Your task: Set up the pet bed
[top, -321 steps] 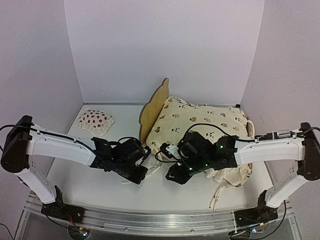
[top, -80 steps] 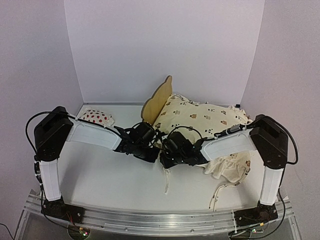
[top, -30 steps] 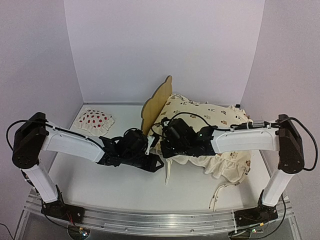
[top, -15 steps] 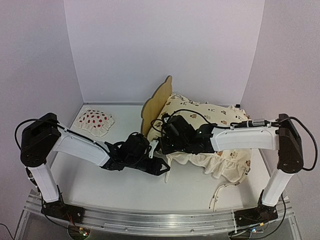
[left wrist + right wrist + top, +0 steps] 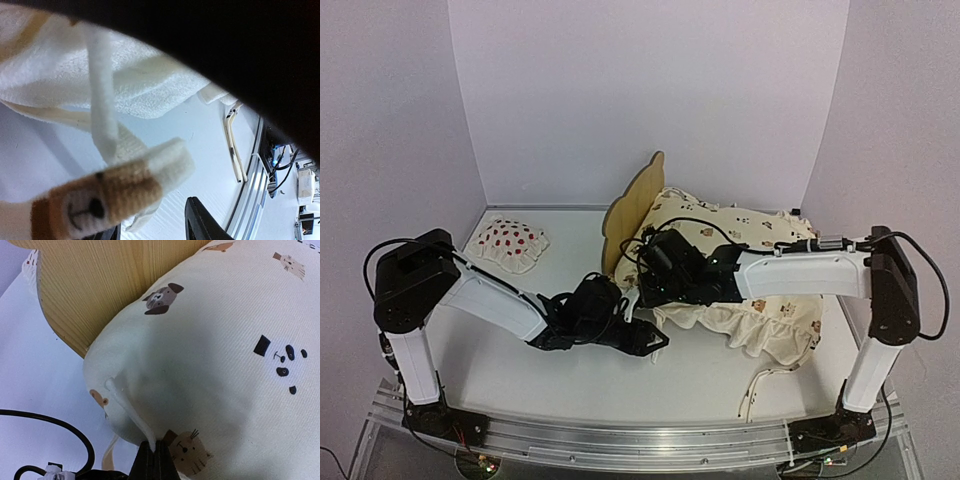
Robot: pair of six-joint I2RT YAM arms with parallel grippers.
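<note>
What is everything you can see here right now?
bed: one, light wood, far middle, mostly hidden by the cover.
cover: one, cream with animal prints, on the bed.
pillow: one, white with red strawberries, far left.
ties: several, cream, hanging off the cover.
table: one, white, beneath all.
left gripper: one, black, open, at the cover's near-left corner.
right gripper: one, black, shut on a tie at the cover's corner.

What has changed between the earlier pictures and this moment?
The left gripper moved rightward, low, to the cover's hanging tie, its jaws open. The right gripper rose to the cover's near left corner and pinches a second tie. The pet bed frame and strawberry pillow kept their places.
</note>
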